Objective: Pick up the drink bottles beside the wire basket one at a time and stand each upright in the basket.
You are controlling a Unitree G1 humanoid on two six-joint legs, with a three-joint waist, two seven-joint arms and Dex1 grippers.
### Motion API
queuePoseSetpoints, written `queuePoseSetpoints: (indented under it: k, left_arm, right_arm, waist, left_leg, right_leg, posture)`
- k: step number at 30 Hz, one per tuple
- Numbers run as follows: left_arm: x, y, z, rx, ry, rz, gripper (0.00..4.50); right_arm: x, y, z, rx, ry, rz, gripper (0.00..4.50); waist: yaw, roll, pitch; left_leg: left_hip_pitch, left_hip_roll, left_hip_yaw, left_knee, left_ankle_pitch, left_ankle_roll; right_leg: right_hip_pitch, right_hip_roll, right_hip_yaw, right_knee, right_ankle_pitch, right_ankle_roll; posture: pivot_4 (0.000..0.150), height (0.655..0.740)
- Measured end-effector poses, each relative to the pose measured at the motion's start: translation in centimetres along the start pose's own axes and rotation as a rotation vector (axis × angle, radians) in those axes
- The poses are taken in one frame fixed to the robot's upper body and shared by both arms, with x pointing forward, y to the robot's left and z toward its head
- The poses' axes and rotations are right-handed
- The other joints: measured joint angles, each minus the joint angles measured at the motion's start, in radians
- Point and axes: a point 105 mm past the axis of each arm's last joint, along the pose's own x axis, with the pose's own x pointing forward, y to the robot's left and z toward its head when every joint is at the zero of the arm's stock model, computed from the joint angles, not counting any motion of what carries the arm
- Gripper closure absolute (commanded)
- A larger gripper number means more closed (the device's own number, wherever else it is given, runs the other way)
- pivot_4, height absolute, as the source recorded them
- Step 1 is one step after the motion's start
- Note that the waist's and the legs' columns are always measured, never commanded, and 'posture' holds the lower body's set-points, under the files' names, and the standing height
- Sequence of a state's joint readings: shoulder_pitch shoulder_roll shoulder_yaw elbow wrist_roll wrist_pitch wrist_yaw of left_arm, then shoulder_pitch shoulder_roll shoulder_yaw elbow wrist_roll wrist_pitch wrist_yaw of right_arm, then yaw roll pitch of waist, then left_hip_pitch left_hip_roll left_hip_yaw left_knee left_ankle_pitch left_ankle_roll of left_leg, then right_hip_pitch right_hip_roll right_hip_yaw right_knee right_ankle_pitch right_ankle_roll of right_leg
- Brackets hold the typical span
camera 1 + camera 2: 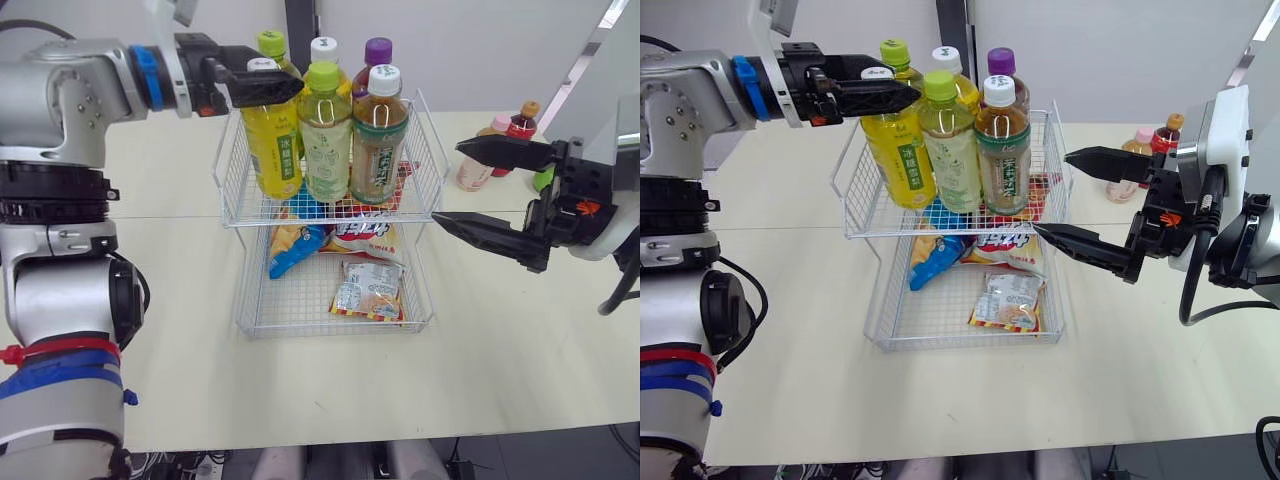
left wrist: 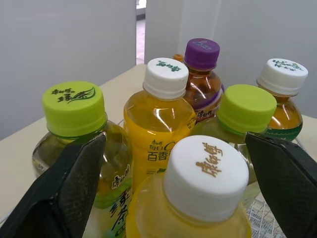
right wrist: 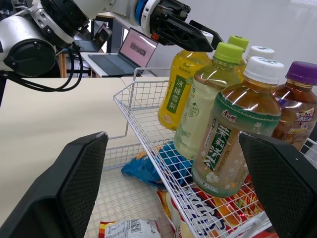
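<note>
Left gripper (image 2: 175,136) spread wide, a finger either side of the white cap of the yellow plastic drink bottle (image 1: 272,140), which stands upright in the top tier of the white wire basket (image 1: 228,160). That one looks delivered! Five more capped bottles (image 1: 325,140) crowd beyond it. Right gripper (image 1: 446,182) gapes wide, empty, beside the basket. Just behind its jaws, a pale pink-capped bottle (image 1: 477,170) and a red orange-capped bottle (image 1: 521,126) wait on the cream table (image 1: 500,330): at least two left, I'd judge.

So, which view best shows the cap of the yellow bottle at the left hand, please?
Left wrist view: the white cap sits whole between the open left hand's fingers. Eye views show a sliver; in the right wrist view the hand mostly covers it.
</note>
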State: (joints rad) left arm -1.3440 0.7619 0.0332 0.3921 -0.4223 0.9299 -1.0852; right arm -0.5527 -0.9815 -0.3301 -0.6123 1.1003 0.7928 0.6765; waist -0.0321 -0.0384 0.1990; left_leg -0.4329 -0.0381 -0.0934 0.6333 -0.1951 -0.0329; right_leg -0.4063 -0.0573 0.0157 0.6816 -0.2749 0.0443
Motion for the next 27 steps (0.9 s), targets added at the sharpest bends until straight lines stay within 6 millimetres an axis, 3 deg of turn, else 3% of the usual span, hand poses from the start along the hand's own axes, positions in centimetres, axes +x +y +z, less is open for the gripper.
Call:
queuePoseSetpoints:
  k: [6,11,21,23,27]
  left_arm:
    - [-1.5,-0.4,0.7,0.022,0.002,-0.004,0.03]
    - [-4.1,-0.2,1.3,0.065,0.000,0.028,0.03]
    - [-9.6,1.5,0.1,0.089,-0.039,0.212,0.03]
    - [-10.7,2.0,-1.1,0.102,-0.048,0.276,0.03]
    - [-13.2,4.1,-5.3,0.082,-0.011,0.457,0.03]
  right_arm:
    - [0.1,-0.4,0.2,-0.015,-0.001,-0.006,0.00]
    - [0.0,-0.7,0.0,-0.007,0.006,-0.001,0.00]
    - [-1.1,-3.0,0.3,-0.062,0.030,-0.043,0.00]
    - [-1.8,-3.8,-0.1,-0.093,0.042,-0.088,0.00]
    - [-4.1,-5.8,-1.8,-0.121,0.090,-0.220,0.00]
  waist:
    - [-0.001,0.000,0.000]
    - [-0.001,0.000,0.000]
    - [0.001,0.000,0.000]
    - [0.001,0.001,-0.001]
    - [0.002,0.001,-0.001]
  left_leg:
    - [0.000,0.000,0.000,0.000,0.000,0.000]
    - [0.000,0.000,0.000,0.000,0.000,0.000]
    - [0.000,0.000,0.000,0.000,0.000,0.000]
    - [0.001,0.001,0.001,-0.001,0.000,0.000]
    - [0.001,0.001,0.002,-0.001,0.000,0.000]
  right_leg:
    - [0.000,0.000,0.000,0.000,0.000,0.000]
    - [0.000,0.000,0.000,0.000,0.000,0.000]
    - [0.000,0.000,0.000,0.000,0.000,0.000]
    - [0.000,0.000,0.001,0.000,0.000,0.000]
    - [0.000,0.000,0.001,0.000,0.000,0.000]
  posture:
    - [0.150,0.7400]
    - [0.150,0.7400]
    - [0.150,0.7400]
    - [0.150,0.7400]
    - [0.150,0.7400]
